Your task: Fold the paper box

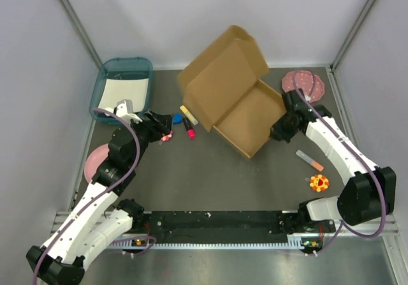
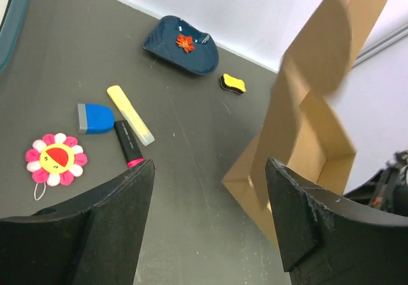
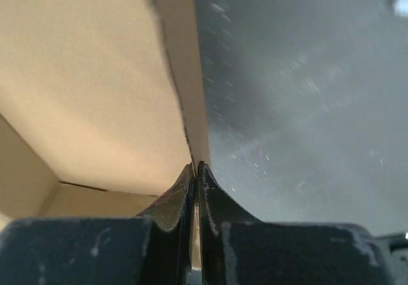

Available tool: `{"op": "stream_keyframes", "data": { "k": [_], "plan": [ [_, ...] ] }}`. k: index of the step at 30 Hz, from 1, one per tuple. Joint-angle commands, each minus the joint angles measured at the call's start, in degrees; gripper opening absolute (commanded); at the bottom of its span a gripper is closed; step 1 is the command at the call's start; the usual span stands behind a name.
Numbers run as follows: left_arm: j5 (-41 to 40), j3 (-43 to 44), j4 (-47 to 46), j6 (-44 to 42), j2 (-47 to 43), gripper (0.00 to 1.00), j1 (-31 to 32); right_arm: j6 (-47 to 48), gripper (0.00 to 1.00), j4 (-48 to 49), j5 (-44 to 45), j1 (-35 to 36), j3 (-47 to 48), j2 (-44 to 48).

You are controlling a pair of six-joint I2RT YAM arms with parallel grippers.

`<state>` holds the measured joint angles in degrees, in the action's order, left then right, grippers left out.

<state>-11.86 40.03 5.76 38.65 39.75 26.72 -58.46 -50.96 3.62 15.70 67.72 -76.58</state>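
In the top external view, the paper box [image 1: 237,100] is seen just above the table's middle, towards 12 o'clock. Its tray is held tilted above the dark surface and its lid is raised towards the back wall. The right gripper [image 1: 280,129] is set against the tray's wall at the 3 o'clock side. The left gripper [image 1: 160,127] hangs at 9 o'clock of the box, well apart from it and above a yellow highlighter [image 1: 187,114] and a marker [image 1: 190,131]. A teal tray [image 1: 108,74] lies at 10 o'clock.

In the left wrist view, the left gripper [image 2: 210,170] is shown with its fingers wide apart and nothing between them. A flower toy [image 2: 54,159] lies at 9 o'clock, and the box [image 2: 299,138] rises at 3 o'clock.

In the right wrist view, the right gripper [image 3: 196,168] is seen pressed together on the thin edge of the box's side wall [image 3: 95,87].

The tray is judged to be formed and on the move, with the lid not yet closed. The next move is expected to call for the right arm to set the box down and let go of the wall.
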Motion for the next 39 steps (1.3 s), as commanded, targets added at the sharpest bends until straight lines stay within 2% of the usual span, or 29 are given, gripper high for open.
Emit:
{"op": "stream_keyframes", "data": {
  "k": [1, 5, 8, 18, 20, 21, 23, 24, 26, 27, 29, 30, 35, 37, 38, 39],
  "plan": [
    [0.4, -1.7, -1.6, 0.9, -1.0, 0.76, 0.1, -19.4, 0.00, -0.5, -2.7, 0.7, -7.3, 1.0],
    [0.4, -1.9, -1.7, 1.1, -0.3, 0.76, 0.1, -28.7, 0.00, 3.0, -2.3, 3.5, -15.5, 3.1],
    [0.8, -1.6, -1.7, 0.9, 0.3, 0.76, 0.1, -35.0, 0.00, 5.8, -0.4, 5.8, -18.1, 4.1],
    [1.2, -3.4, -2.4, 2.4, 2.0, 0.74, 0.1, -54.8, 0.00, 7.4, 10.7, 18.0, -16.5, 0.8],
    [1.1, -3.4, -2.2, 2.0, 2.1, 0.74, 0.2, -53.1, 0.00, 9.7, 10.1, 18.4, -15.0, -2.0],
    [0.9, -3.2, -2.1, 1.7, 1.8, 0.74, 0.2, -51.6, 0.14, 9.8, 9.5, 18.4, -14.6, -2.7],
    [-0.4, -3.3, -1.6, 0.6, 1.4, 0.74, 0.1, -50.4, 0.24, 10.4, 9.6, 18.3, -14.5, -3.2],
    [-0.7, -3.4, -1.5, 0.4, 1.0, 0.74, 0.2, -49.3, 0.33, 10.6, 9.9, 18.4, -14.9, -3.1],
    [-1.1, -3.5, -1.6, -0.1, 0.9, 0.74, 0.2, -47.3, 0.40, 10.7, 11.0, 18.4, -15.3, -2.4],
    [-1.2, -3.6, -1.7, -0.1, 1.0, 0.74, 0.2, -44.8, 0.48, 10.8, 11.8, 18.4, -15.3, -1.4],
    [-1.0, -3.6, -1.8, -0.1, 1.5, 0.74, 0.2, -40.4, 0.54, 10.7, 12.6, 18.3, -14.5, -0.7],
    [-0.9, -3.5, -1.7, -0.2, 1.9, 0.74, 0.2, -34.4, 0.62, 10.6, 13.4, 18.2, -13.9, -0.2],
    [-1.9, -3.6, -1.3, -1.5, 1.3, 0.75, 0.2, -16.7, 0.71, 3.3, 16.2, 17.8, -9.2, 5.2],
    [-2.0, -3.7, -1.3, -1.8, 0.3, 0.75, 0.2, -12.6, 0.71, -0.8, 20.4, 17.8, -7.4, 10.0],
    [-2.0, -3.9, -1.1, -1.9, 0.0, 0.75, 0.2, -7.5, 0.71, -1.4, 22.5, 17.6, -7.2, 12.0],
    [-1.8, -3.9, -1.0, -1.9, -0.8, 0.75, 0.2, -4.5, 0.71, -1.6, 27.3, 17.8, -7.1, 14.0]
  ]
}}
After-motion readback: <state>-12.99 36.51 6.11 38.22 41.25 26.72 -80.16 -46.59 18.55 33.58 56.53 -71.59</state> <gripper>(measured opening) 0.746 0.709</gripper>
